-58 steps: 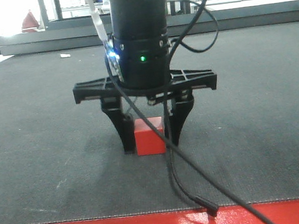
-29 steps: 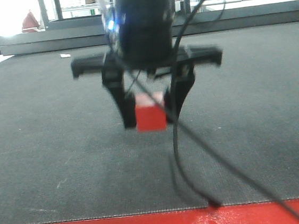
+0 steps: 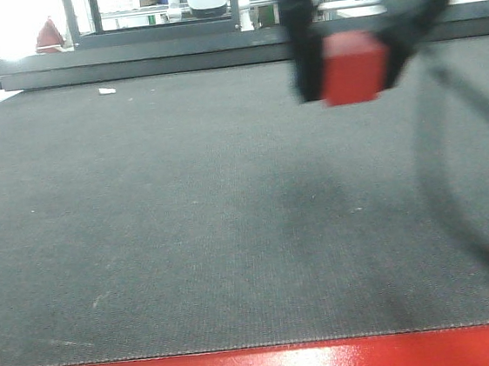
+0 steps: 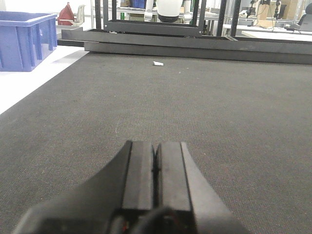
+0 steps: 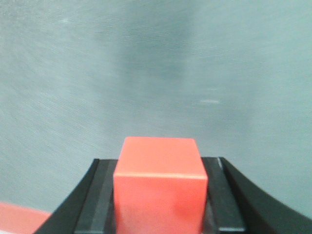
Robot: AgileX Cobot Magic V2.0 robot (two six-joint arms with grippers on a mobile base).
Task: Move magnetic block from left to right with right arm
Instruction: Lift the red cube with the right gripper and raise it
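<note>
The block [image 3: 351, 69] is now up at 1 o'clock, off the surface [image 3: 188, 224], gripped centrally in the right pincer [image 3: 350, 91]; left pincer [image 4: 156, 161] clenched, empty

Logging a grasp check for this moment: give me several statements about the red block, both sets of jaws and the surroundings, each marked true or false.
1. The magnetic block is clamped between the right jaws. True.
2. The magnetic block rests on the black mat. False: it hangs clear above the mat.
3. The left jaws are wide open. False: they are closed together with nothing between them.
4. A blue crate stands beside the black mat, not on it. True.
</note>
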